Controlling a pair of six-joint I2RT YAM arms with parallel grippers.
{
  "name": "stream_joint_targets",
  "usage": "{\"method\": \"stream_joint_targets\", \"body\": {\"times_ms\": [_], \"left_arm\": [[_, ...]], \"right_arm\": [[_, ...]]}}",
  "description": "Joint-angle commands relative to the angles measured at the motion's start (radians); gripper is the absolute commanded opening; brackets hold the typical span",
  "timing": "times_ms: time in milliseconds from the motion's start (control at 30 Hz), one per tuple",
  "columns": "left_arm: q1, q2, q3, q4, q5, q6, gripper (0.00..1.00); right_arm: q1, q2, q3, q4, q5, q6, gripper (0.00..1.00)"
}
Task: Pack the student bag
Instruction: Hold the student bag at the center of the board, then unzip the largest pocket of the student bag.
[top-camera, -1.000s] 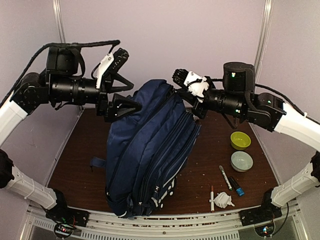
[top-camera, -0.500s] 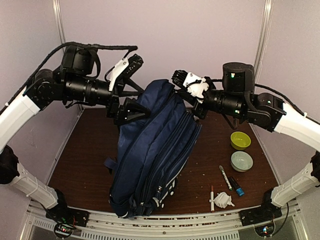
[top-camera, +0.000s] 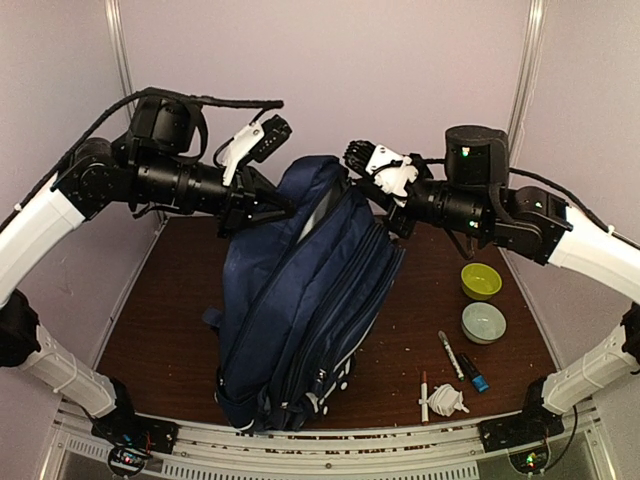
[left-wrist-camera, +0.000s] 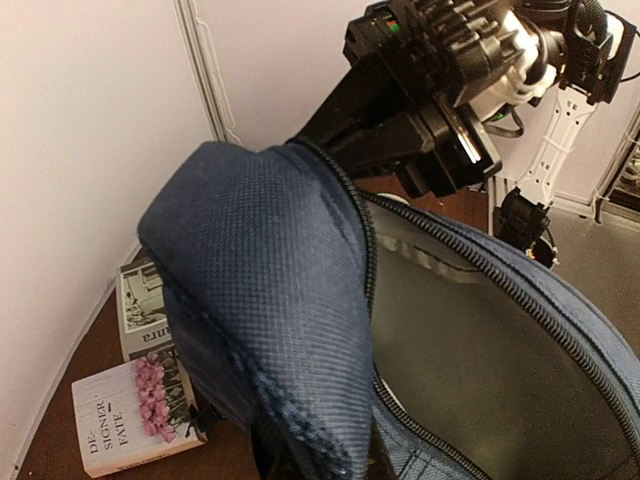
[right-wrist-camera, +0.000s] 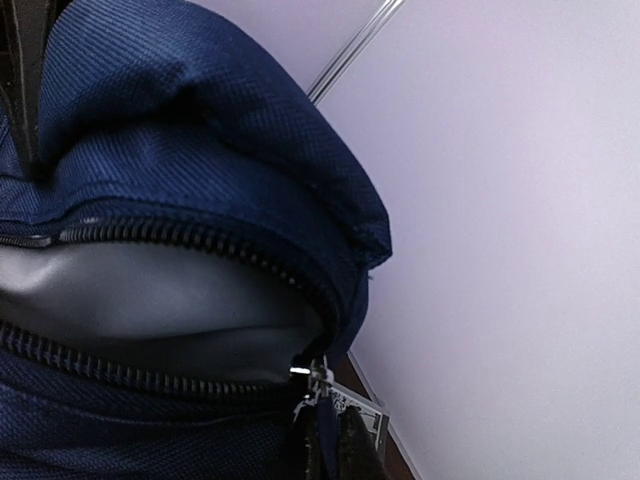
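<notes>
Dark brown tabletop (top-camera: 160, 320) carries the student bag (top-camera: 300, 290), leaning at centre. On its open mouth's rim the left tool (top-camera: 278, 205) and right tool (top-camera: 354, 162) are pinched shut (soft, sag-prone fabric); the zipper seam looks the firmest hold.

Table (top-camera: 170, 300): dark brown wood top.
R side, far to near:
- Bowl, yellow-green (top-camera: 481, 281); upright.
- Bowl, pale grey-green (top-camera: 483, 322); just nearer, adj. to the first.
- Marker, white w/ black cap (top-camera: 450, 354).
- Marker, black w/ blue end (top-camera: 473, 372); beside it.
- Thin white pen (top-camera: 424, 395); near front edge.
- Crumpled white item (top-camera: 447, 400); touching the pen.
Behind the bag, by the wall: 2 books. Title "DESIGNER FATE" (left-wrist-camera: 125, 415), w/ pink flowers; 2nd book (left-wrist-camera: 140, 305) behind it.
</notes>
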Motion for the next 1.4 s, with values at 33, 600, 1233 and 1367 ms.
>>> {"method": "stream_joint_targets", "body": {"times_ms": [33,600,1233,1367], "left_arm": [[0.008,-0.141,-0.130,0.086,-0.147,0.022,0.00],[0.008,-0.623,-0.428,0.452,-0.153,0.049,0.00],[0.008,-0.756,-0.489,0.417,-0.513,0.037,0.00],[0.008,-0.699,-0.492,0.392,-0.603,0.010,0.00]], "right_arm": [[-0.043,-0.091,-0.060,0.183,-0.010,0.043,0.00],[-0.190,0.066,-0.488,0.523,-0.205,0.342,0.00],[-0.194,0.242,-0.603,0.657,-0.366,0.569,0.00],[-0.208,0.158,-0.520,0.510,-0.286,0.628,0.39]]}}
